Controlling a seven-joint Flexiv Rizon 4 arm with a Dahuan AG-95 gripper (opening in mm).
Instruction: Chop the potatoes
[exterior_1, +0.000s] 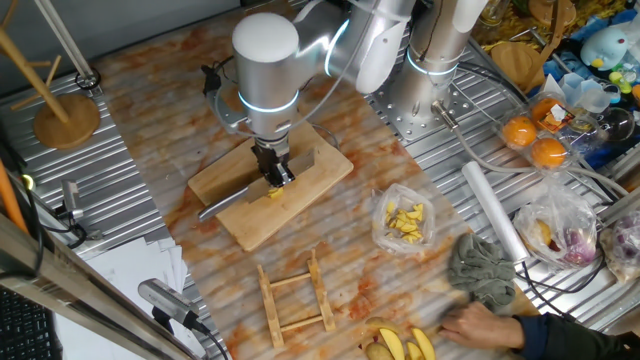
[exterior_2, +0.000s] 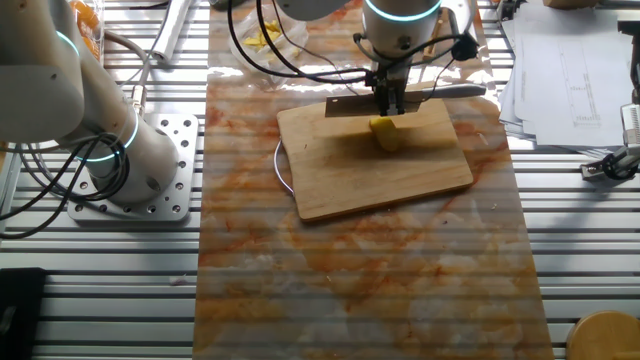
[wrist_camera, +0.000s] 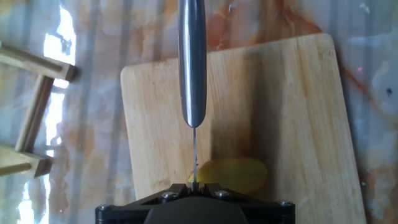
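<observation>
Marbled orange table covering (exterior_2: 360, 270) carries a wooden cutting board (exterior_2: 380, 175). On it lies the potato (exterior_2: 386, 133), at six o'clock of my pincer (exterior_2: 390, 104), which is clamped on a knife (exterior_2: 345, 106) whose blade touches it.

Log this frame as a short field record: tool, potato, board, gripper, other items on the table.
tool: knife, held by the gripper, blade over the potato
potato: potato, pale yellow, on the board under the blade; whether it is already cut cannot be told
board: wooden cutting board on the marbled mat
gripper: shut on the knife at the middle of the blade's spine
other items: clear bag of yellow chunks, wooden rack, grey cloth, a person's hand at the table edge
</observation>
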